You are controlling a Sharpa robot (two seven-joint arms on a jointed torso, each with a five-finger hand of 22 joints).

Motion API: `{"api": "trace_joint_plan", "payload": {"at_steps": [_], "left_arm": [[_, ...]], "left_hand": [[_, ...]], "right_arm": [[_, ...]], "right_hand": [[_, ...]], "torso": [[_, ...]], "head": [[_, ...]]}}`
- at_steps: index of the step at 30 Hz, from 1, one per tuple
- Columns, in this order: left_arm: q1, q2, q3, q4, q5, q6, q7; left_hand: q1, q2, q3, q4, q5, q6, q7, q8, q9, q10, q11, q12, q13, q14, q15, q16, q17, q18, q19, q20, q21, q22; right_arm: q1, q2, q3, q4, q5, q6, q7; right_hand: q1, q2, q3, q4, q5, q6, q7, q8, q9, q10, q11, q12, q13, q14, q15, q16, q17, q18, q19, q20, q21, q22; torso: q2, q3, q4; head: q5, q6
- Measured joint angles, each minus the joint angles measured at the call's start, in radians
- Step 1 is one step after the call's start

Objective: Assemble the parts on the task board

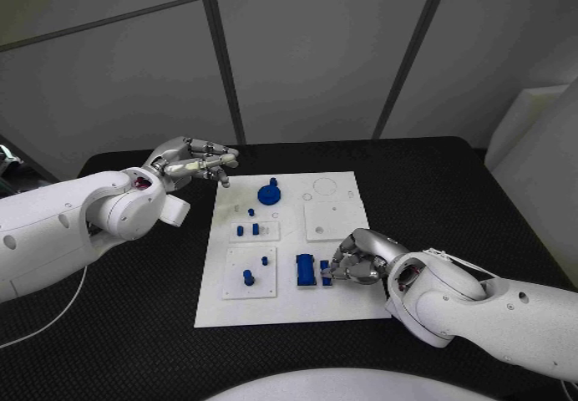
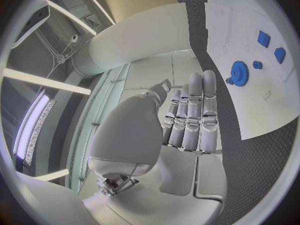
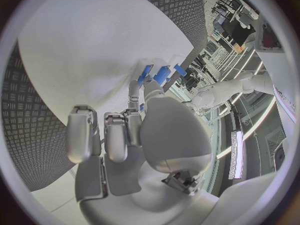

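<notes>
- Head view: nearest us is the right hand (image 1: 359,257), low over the board (image 1: 289,311) at its near right part. Its fingers are curled down onto a blue block (image 1: 325,271); we see them touching it, but we cannot tell whether it is gripped or lifted.
- Just left of that block on the board lies a larger blue block (image 1: 306,270).
- Further left on the board is a small white plate (image 1: 250,272) with two blue pegs (image 1: 248,276) standing in it. Beyond it sits another small plate (image 1: 254,231) with blue pegs.
- Toward the board's far end lies a blue gear (image 1: 269,195), with a bare white square (image 1: 329,221) to its right.
- The left hand (image 1: 193,163) hovers off the board's far left corner, above the black table (image 1: 482,192). Its fingers are half curled and apart, holding nothing.
- Left wrist view: the left hand (image 2: 187,120) has its fingers stretched out side by side, with nothing in them. Beyond the fingertips, the gear (image 2: 239,72) lies on the board (image 2: 262,110), a small blue piece (image 2: 257,64) just beside it and two more blue pieces (image 2: 264,38) further along.
- Right wrist view: the right hand (image 3: 134,135) reaches onto the board (image 3: 94,50). Its thumb and one finger meet at the blue blocks (image 3: 161,75), and the other fingers are curled short of them.
</notes>
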Motion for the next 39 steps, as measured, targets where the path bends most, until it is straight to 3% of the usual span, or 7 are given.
{"api": "trace_joint_plan", "payload": {"at_steps": [15, 19, 23, 29, 31, 36, 39], "left_arm": [[0.0, 0.003, -0.006, -0.009, 0.0, 0.0, 0.002], [-0.008, 0.002, -0.023, -0.008, 0.005, -0.008, 0.023], [-0.03, 0.007, -0.031, -0.011, 0.022, -0.025, 0.066], [-0.05, 0.033, -0.032, -0.033, 0.094, -0.063, 0.149], [-0.058, 0.043, -0.033, -0.041, 0.125, -0.073, 0.173], [-0.073, 0.084, -0.034, -0.079, 0.195, -0.116, 0.227], [-0.079, 0.104, -0.034, -0.103, 0.219, -0.147, 0.247]], "left_hand": [[0.0, 0.0, 0.0, 0.0, 0.0, 0.0, 0.0, 0.0, 0.0, 0.0, 0.0, 0.0, 0.0, 0.0, 0.0, 0.0, 0.0, 0.0, 0.0, 0.0, 0.0, 0.0], [0.0, 0.0, 0.0, 0.0, 0.0, 0.0, 0.0, 0.007, 0.0, 0.0, 0.0, 0.008, 0.001, 0.0, 0.0, -0.001, -0.002, 0.0, 0.0, 0.0, -0.004, -0.004], [0.0, 0.0, 0.0, 0.0, 0.0, 0.0, 0.0, 0.007, 0.0, 0.0, 0.0, 0.008, 0.001, -0.008, 0.004, -0.006, -0.005, 0.0, -0.002, 0.002, -0.012, -0.009], [0.0, 0.0, -0.004, 0.004, 0.0, -0.015, 0.004, 0.007, 0.0, -0.038, 0.018, 0.004, -0.001, -0.174, 0.048, -0.129, -0.062, -0.001, -0.162, 0.031, -0.113, -0.062], [-0.002, -0.002, -0.017, 0.004, 0.0, -0.029, 0.007, 0.007, 0.0, -0.073, 0.03, -0.01, -0.002, -0.239, 0.074, -0.208, -0.101, -0.078, -0.261, 0.053, -0.183, -0.109], [-0.009, -0.009, -0.043, 0.007, 0.0, -0.038, -0.002, 0.007, 0.0, -0.081, 0.034, -0.023, -0.003, -0.271, 0.095, -0.343, -0.169, -0.008, -0.343, 0.097, -0.27, -0.202], [-0.022, -0.005, -0.061, 0.009, 0.0, -0.046, -0.01, -0.006, -0.001, -0.078, 0.041, -0.046, -0.003, -0.273, 0.105, -0.42, -0.205, -0.008, -0.389, 0.124, -0.295, -0.259]], "right_arm": [[0.03, -0.057, 0.003, 0.011, 0.158, -0.022, 0.228], [0.08, -0.036, 0.003, -0.076, 0.276, -0.043, 0.316], [0.129, 0.002, 0.005, -0.187, 0.462, -0.058, 0.424], [0.173, 0.087, 0.005, -0.376, 0.75, -0.051, 0.594], [0.181, 0.117, 0.005, -0.432, 0.811, -0.043, 0.639], [0.189, 0.198, 0.006, -0.569, 0.94, -0.004, 0.749], [0.19, 0.234, 0.006, -0.63, 0.994, 0.02, 0.794]], "right_hand": [[-0.027, -0.002, -0.065, 0.05, -0.049, -0.085, 0.053, -0.072, -0.02, -0.047, 0.047, -0.132, 0.009, 0.001, 0.027, -0.044, 0.0, 0.0, -0.065, 0.025, -0.09, 0.0], [0.024, 0.015, -0.075, 0.034, -0.025, -0.111, 0.07, -0.109, -0.034, -0.144, 0.061, -0.311, -0.105, -0.002, 0.038, -0.135, -0.021, 0.041, -0.16, 0.037, -0.214, -0.12], [0.085, 0.044, -0.069, 0.018, -0.023, -0.18, 0.101, -0.167, -0.064, -0.355, 0.091, -0.668, -0.377, -0.084, 0.071, -0.426, -0.37, 0.11, -0.399, 0.06, -0.549, -0.436], [0.178, 0.078, -0.063, 0.004, -0.028, -0.212, 0.135, -0.216, -0.118, -0.463, 0.134, -0.912, -0.62, -0.256, 0.116, -0.882, -0.742, 0.117, -0.523, 0.107, -0.809, -0.627], [0.205, 0.078, -0.063, 0.005, -0.042, -0.199, 0.148, -0.229, -0.143, -0.457, 0.151, -1.006, -0.727, -0.315, 0.14, -1.017, -0.811, 0.117, -0.57, 0.128, -0.896, -0.684], [0.235, 0.083, -0.058, 0.009, -0.075, -0.208, 0.171, -0.244, -0.209, -0.452, 0.185, -1.152, -0.923, -0.426, 0.201, -1.254, -0.951, 0.117, -0.653, 0.181, -1.066, -0.799], [0.237, 0.085, -0.051, -0.014, -0.07, -0.239, 0.176, -0.244, -0.28, -0.464, 0.197, -1.227, -1.049, -0.432, 0.226, -1.37, -1.048, 0.117, -0.644, 0.217, -1.164, -0.883]], "torso": [[-0.007, -0.0021, 0.0005], [-0.015, -0.0035, -0.0036], [-0.027, -0.0069, -0.0128], [-0.046, -0.0175, -0.019], [-0.053, -0.0217, -0.0202], [-0.062, -0.0282, -0.0205], [-0.066, -0.0284, -0.0204]], "head": [[-0.005, 0.026], [0.001, 0.04], [0.001, 0.06], [-0.009, 0.087], [-0.012, 0.096], [-0.016, 0.115], [-0.015, 0.124]]}}
